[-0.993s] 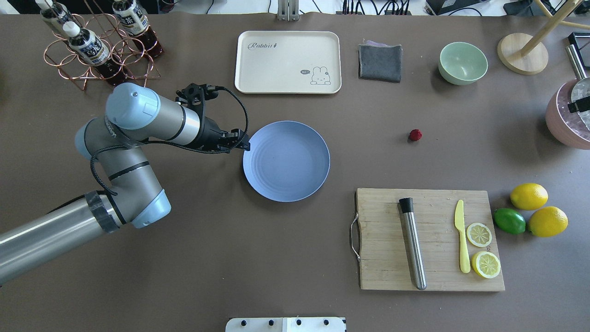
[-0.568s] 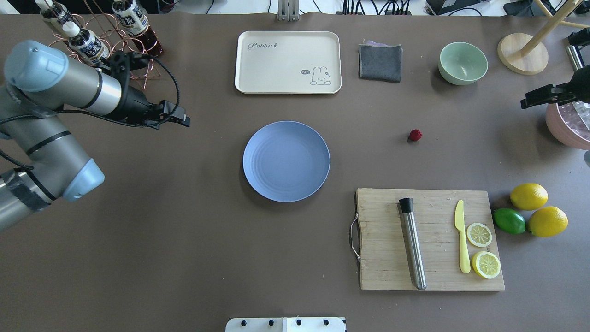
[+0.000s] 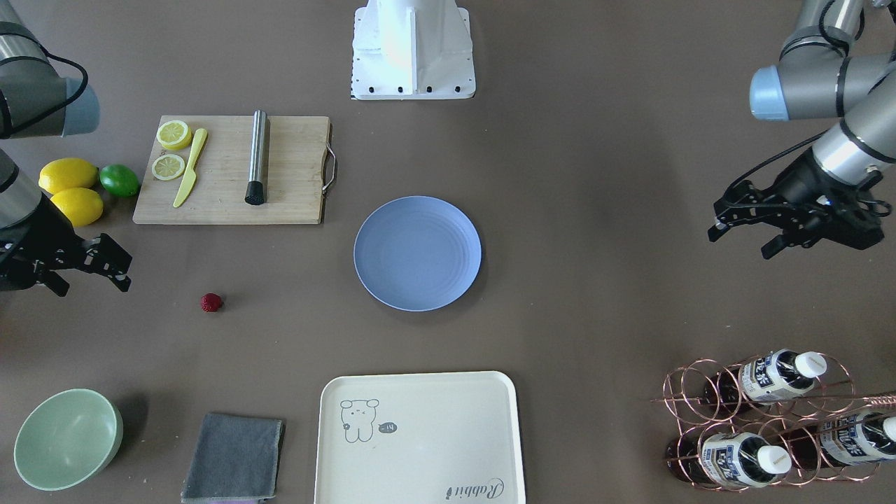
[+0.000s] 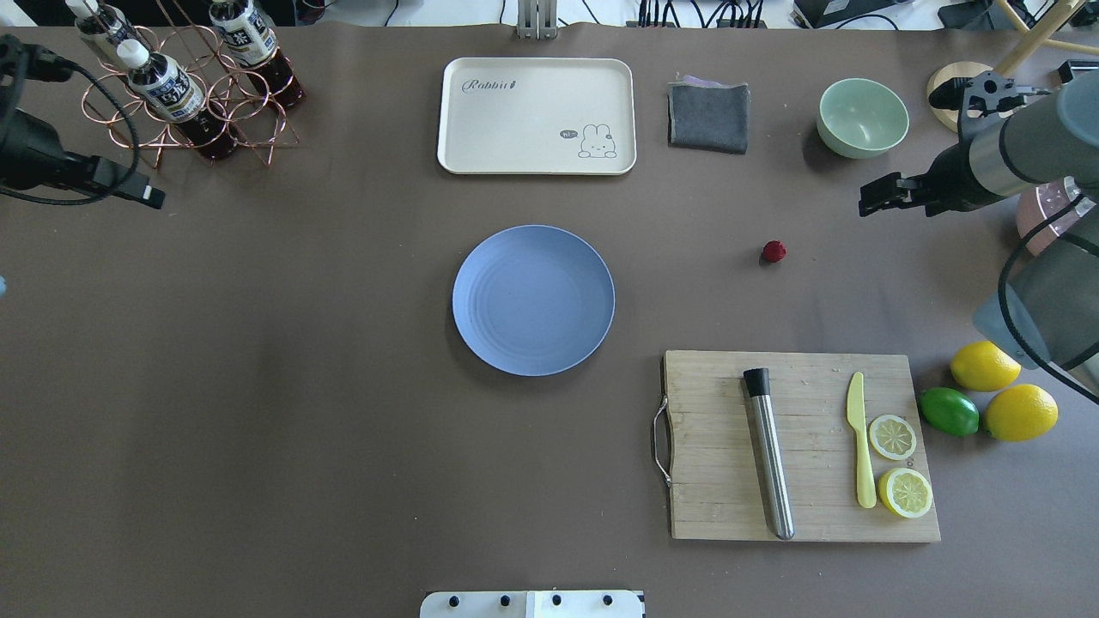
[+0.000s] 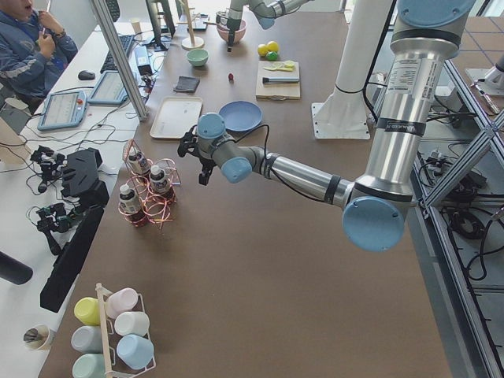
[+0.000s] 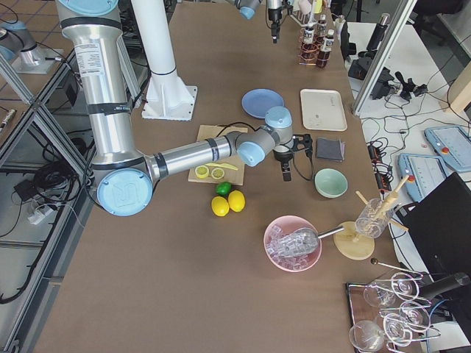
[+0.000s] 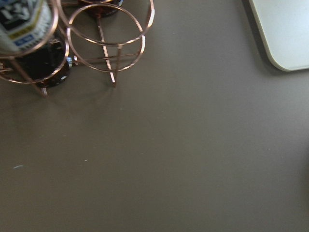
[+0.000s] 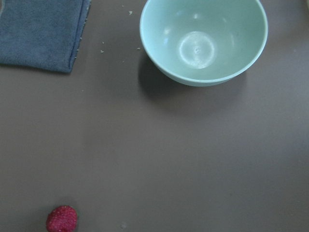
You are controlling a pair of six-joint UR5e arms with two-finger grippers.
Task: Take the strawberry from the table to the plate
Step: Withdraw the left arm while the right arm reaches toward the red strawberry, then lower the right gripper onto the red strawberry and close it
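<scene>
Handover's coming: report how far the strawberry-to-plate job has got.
Done: nothing yet; the strawberry lies on the table, the blue plate is empty. In hand: the right gripper, open and empty, hovers short of the berry. To do: grasp it, carry it, release it on the plate. The left gripper hangs by the bottle rack.

The cream tray (image 4: 532, 112) bears the word "Rabbit" in cursive script.

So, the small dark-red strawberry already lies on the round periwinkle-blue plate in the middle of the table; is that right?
Not quite: the small dark-red strawberry lies on the grey-brown table, apart from the round periwinkle-blue plate, which is mid-table but empty, as the overhead exterior view shows.
</scene>
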